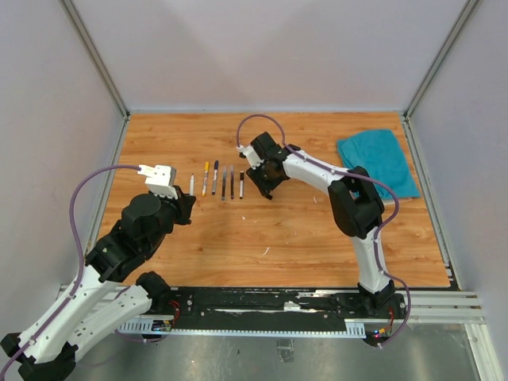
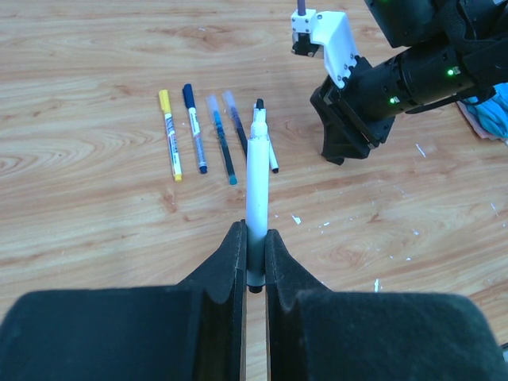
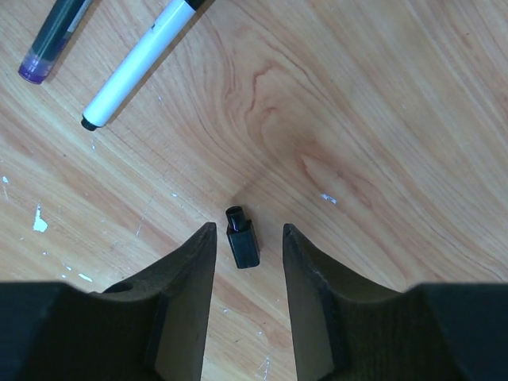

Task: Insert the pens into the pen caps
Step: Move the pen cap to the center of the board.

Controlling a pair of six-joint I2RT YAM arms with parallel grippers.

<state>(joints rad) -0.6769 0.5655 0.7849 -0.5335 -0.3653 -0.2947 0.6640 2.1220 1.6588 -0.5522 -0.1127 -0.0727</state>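
Note:
My left gripper [image 2: 254, 238] is shut on the lower end of a white pen [image 2: 258, 190], which points away from it, dark tip forward. That pen shows as a short white stick [image 1: 192, 184] in the top view, left of the row. Several other pens lie side by side on the wood: a yellow-ended one [image 2: 170, 135], a dark blue one [image 2: 195, 127] and a teal one [image 2: 221, 139]. My right gripper [image 3: 248, 227] stands open just above the table. A small black pen cap [image 3: 243, 238] lies flat between its fingers, touching neither.
A teal cloth [image 1: 379, 161] lies at the back right of the wooden table [image 1: 317, 238]. A white pen [image 3: 139, 59] and a dark one with a purple end [image 3: 51, 40] lie just beyond the right gripper. Grey walls enclose three sides.

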